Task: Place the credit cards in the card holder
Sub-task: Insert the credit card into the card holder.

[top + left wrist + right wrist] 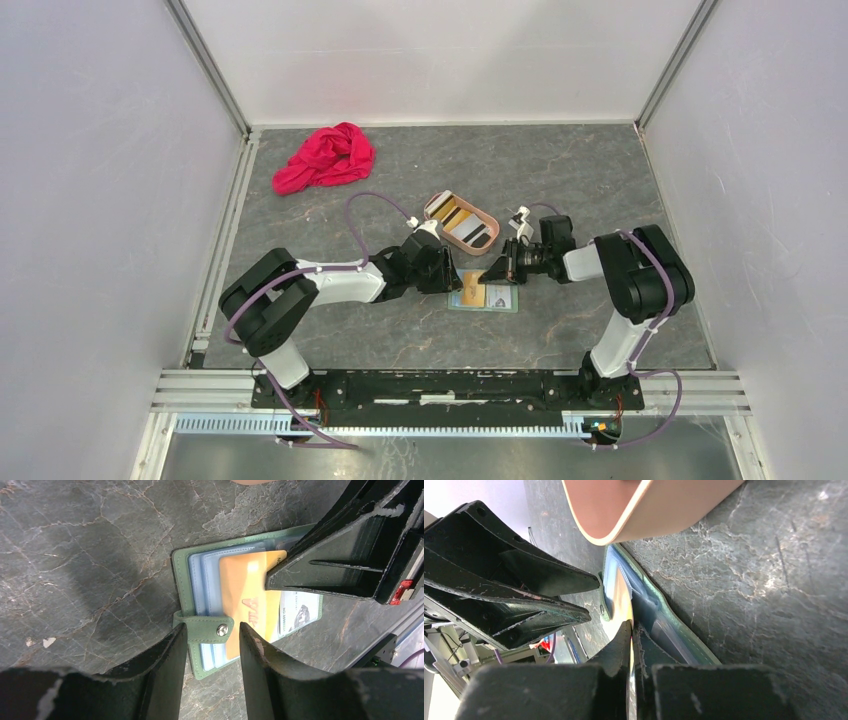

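1. Pinches the orange card (pixel 245 595) in the right hand (pixel 631 626), jaws all but together on its thin edge, near the card's 1 o'clock corner as seen from the left wrist.
2. Keeps the left hand (pixel 212 626) released, about half spread, a finger on either side of the snap tab (pixel 200 629), grasping nothing. Cannot tell whether it presses on the leather.
3. Finds the card holder (pixel 181 570) lying open and flat on the worktop (pixel 560 180), at about 6 to 7 o'clock from the right hand and 4 o'clock from the left hand in the top view. Puts both hands right over it, with only the right one carrying a card.
4. Shows the orange card lying over the light blue pockets (pixel 200 580), long axis running 12 to 6 in the left wrist view, parallel to the staggered pocket edges at its 9 o'clock side. Probably calls for a slide toward 9 o'clock in that view. Cannot tell how far in it already sits.
5. Shows a white card (pixel 300 612) in the holder's 3 o'clock half.
6. Leaves more credit cards (pixel 462 222) in the tray (pixel 430 208) at 11 o'clock from the holder, and a red cloth (pixel 325 158) far off at 10 o'clock.
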